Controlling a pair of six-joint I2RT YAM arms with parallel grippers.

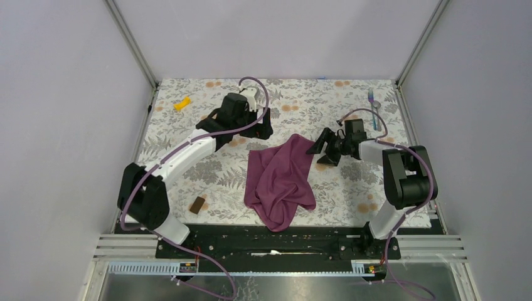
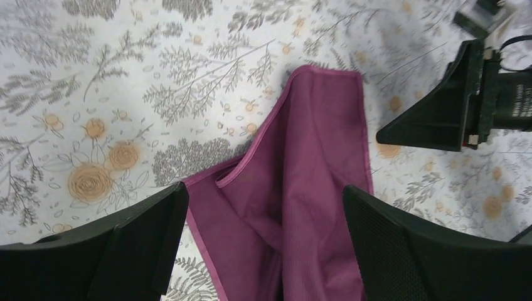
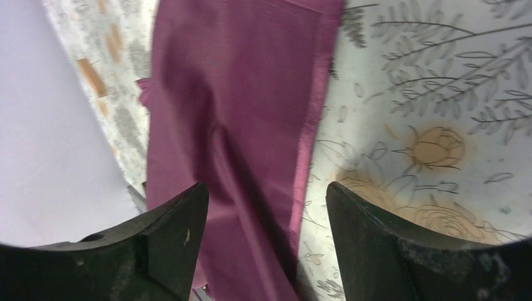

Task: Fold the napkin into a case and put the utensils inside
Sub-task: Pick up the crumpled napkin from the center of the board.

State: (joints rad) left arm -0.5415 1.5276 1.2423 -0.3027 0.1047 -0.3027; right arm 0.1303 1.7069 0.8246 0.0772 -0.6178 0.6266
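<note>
Hanging low with the right tool point(image 3: 266, 200) parted and gripping nothing, straddling the right hem of the napkin point(image 1: 280, 179). Hovering opposite with the left tool point(image 2: 263, 200) spread wide, also empty, over the cloth's far left edge. Lying rumpled in the middle of the table point(image 1: 301, 100), between both arms (no case yet). Judging the grasp ahead: aiming for a single layer near a corner, pinching firmly, lifting both sides together, spreading flat before creasing. Resting well apart at the far right, the fork point(image 1: 372, 106); failing to make out the spoon.
</note>
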